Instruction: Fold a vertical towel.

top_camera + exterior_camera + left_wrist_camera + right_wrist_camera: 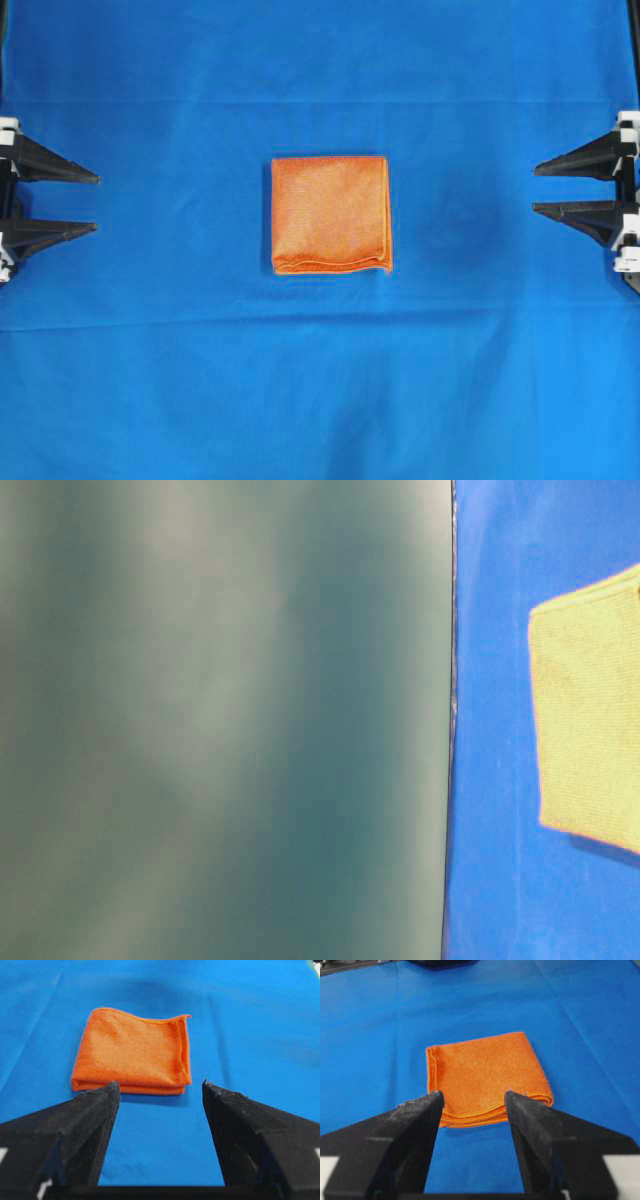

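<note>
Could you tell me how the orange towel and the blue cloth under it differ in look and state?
The towel is orange and fuzzy, while the blue cloth is smoother. The towel is a small, folded, near-square stack with layered hem edges showing, while the blue cloth lies spread out in one layer across the whole work surface, marked only by faint crease lines. The towel rests on top at the middle; the blue cloth lies beneath it. Both lie flat, and neither pincer touches them.

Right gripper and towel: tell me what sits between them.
Nothing but bare blue cloth. The overhead view shows the open right gripper well apart from the folded towel, with only cloth between; the right wrist view agrees.
</note>
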{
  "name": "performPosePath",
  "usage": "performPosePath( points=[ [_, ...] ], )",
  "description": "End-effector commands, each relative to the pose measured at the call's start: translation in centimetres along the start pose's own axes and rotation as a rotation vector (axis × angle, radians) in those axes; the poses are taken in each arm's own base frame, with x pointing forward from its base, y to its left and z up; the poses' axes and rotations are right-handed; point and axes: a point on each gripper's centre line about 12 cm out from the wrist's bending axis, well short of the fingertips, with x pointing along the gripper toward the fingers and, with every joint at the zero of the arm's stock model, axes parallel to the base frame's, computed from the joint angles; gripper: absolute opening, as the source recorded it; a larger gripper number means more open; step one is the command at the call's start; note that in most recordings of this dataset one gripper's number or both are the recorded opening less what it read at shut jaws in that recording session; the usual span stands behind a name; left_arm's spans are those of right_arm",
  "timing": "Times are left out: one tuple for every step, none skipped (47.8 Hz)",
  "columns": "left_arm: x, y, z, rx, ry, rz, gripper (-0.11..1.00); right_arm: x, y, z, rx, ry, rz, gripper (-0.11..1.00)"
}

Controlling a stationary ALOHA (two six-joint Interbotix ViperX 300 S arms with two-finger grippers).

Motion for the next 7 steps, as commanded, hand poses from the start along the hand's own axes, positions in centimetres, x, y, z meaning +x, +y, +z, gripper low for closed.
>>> performPosePath(
  points=[
    [0.09,0.01,0.55,-0.002,-0.012,0.002,0.63,0.18,0.04,0.65,0.001,-0.011,-0.002,0.58],
    [0.09,0.01,0.55,-0.002,-0.012,0.002,0.63,0.18,0.06,0.64,0.000,-0.011,0.000,0.58],
    [0.09,-0.02,0.55,-0.002,-0.012,0.001,0.63,0.18,0.06,0.62,0.002,-0.009,0.000,0.58],
    [0.09,0.01,0.55,-0.002,-0.012,0.002,0.63,0.18,0.06,0.62,0.000,-0.009,0.000,0.58],
    [0.09,0.01,0.55,-0.002,-0.012,0.002,0.63,0.17,0.05,0.71,0.001,-0.013,-0.001,0.58],
    [0.09,0.01,0.55,-0.002,-0.012,0.002,0.63,0.19,0.05,0.69,0.002,-0.011,-0.002,0.58],
    [0.09,0.01,0.55,-0.002,-0.012,0.002,0.63,0.16,0.07,0.65,0.000,-0.011,0.000,0.58]
  ],
)
